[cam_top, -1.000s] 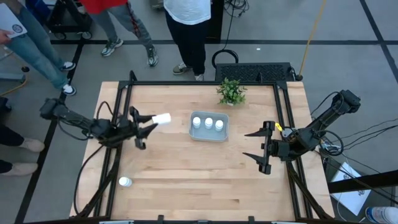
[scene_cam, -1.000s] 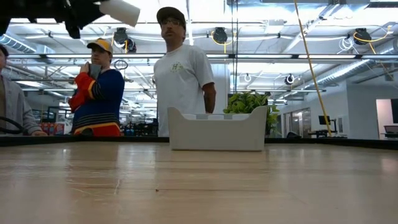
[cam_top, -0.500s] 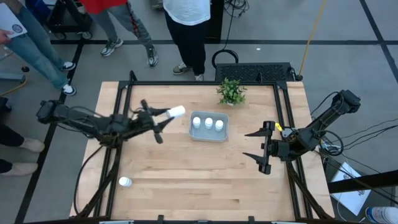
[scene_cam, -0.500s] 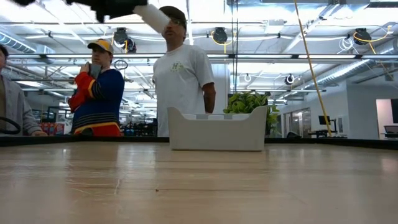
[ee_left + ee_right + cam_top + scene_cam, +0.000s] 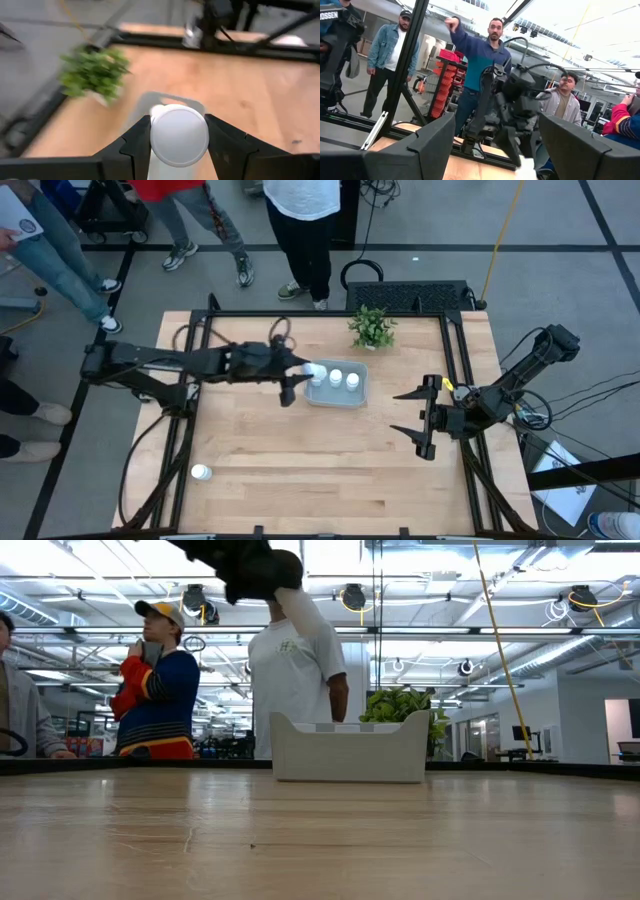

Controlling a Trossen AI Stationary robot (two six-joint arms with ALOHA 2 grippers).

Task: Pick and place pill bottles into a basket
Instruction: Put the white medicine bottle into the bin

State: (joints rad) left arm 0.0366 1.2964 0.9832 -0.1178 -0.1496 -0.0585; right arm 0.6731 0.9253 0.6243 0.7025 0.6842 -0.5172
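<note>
A small white cylindrical pill bottle [image 5: 201,472] with a round cap is lying alone on the pale wood-plank counter [image 5: 300,450], near its front left corner and well apart from everything else. Further along, the left arm is reaching across the counter, and the left gripper [image 5: 298,374] is hanging at the left rim of the basket [image 5: 337,398]. Its dark jaws are clenching the sides of another white pill bottle [image 5: 179,134]; in the left wrist view the smooth round cap is facing the camera, with one finger pressing on each side. From table height this bottle [image 5: 300,612] is sitting high in the air, tilted, above the basket's left end.

The basket is resting on the counter, a shallow rectangular bin of pale grey-blue translucent plastic with rounded corners. Three white caps [image 5: 343,379] are showing side by side inside it, toward its back wall. Just behind the basket's right end, a small leafy green potted plant [image 5: 372,327] is standing near the counter's back edge.

At the counter's right edge, the right gripper [image 5: 415,419] is waiting with its jaws spread wide and holding nothing.
</note>
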